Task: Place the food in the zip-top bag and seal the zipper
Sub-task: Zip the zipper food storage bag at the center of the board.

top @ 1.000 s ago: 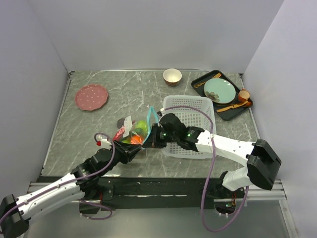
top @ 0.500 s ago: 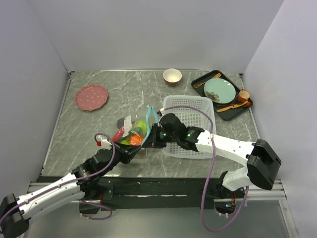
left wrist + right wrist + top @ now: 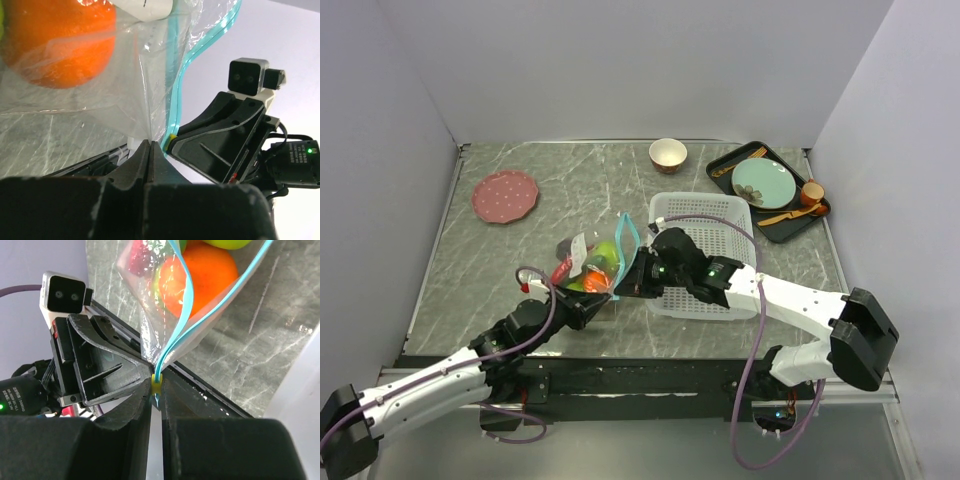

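Observation:
The clear zip-top bag (image 3: 592,262) hangs between my two grippers, just left of the white basket. It holds an orange (image 3: 205,272), a green apple (image 3: 231,243) and red pieces. My left gripper (image 3: 150,143) is shut on the bag's clear plastic at its lower corner, with the orange (image 3: 55,45) above it. My right gripper (image 3: 156,390) is shut on the yellow slider (image 3: 157,383) at the end of the teal zipper (image 3: 182,325). The zipper's two strips spread apart above the slider. In the top view the left gripper (image 3: 600,298) and right gripper (image 3: 623,283) almost touch.
The white perforated basket (image 3: 705,250) stands right of the bag, under my right arm. A pink plate (image 3: 505,195) lies at the back left and a small bowl (image 3: 667,153) at the back. A black tray (image 3: 770,190) with a teal plate and cutlery sits at the back right.
The bag has risen slightly and its mouth has tilted a little. My right arm has shifted slightly to the right. My right gripper keeps its hold, and my left has just closed on the bag.

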Tool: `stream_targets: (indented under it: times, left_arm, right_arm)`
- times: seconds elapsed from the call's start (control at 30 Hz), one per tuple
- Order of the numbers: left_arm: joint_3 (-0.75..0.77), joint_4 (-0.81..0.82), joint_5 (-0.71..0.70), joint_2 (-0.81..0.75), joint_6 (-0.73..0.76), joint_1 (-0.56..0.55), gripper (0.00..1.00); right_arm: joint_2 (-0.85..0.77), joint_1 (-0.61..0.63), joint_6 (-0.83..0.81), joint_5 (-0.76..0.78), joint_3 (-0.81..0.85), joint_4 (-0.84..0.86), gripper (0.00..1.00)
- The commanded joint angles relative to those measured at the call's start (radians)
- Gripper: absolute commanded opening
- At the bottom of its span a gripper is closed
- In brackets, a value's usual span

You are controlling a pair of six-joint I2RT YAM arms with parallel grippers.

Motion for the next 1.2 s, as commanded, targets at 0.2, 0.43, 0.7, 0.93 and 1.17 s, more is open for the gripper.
stream_targets:
  times: [0.2, 0.43, 0.7, 0.93, 1.17]
  left_arm:
    - [-0.001, 0.086, 0.093, 0.066, 0.083, -0.002, 0.01]
    - [-0.001, 0.135, 0.12, 0.09, 0.11, -0.001, 0.01]
    - [-0.011, 0.099, 0.097, 0.04, 0.103, -0.002, 0.01]
    - [-0.022, 0.053, 0.069, -0.011, 0.093, 0.001, 0.01]
    - [-0.01, 0.049, 0.066, 0.009, 0.112, -0.001, 0.01]
  right_arm:
    - [0.002, -0.033, 0.027, 0.009, -0.004, 0.106, 0.16]
    - [0.013, -0.036, 0.024, 0.011, 0.006, 0.082, 0.24]
    - [0.019, -0.037, 0.016, 0.002, 0.003, 0.048, 0.14]
    - [0.001, -0.034, 0.013, 0.008, -0.016, 0.003, 0.34]
    - [-0.033, -0.014, 0.009, 0.032, -0.005, -0.046, 0.38]
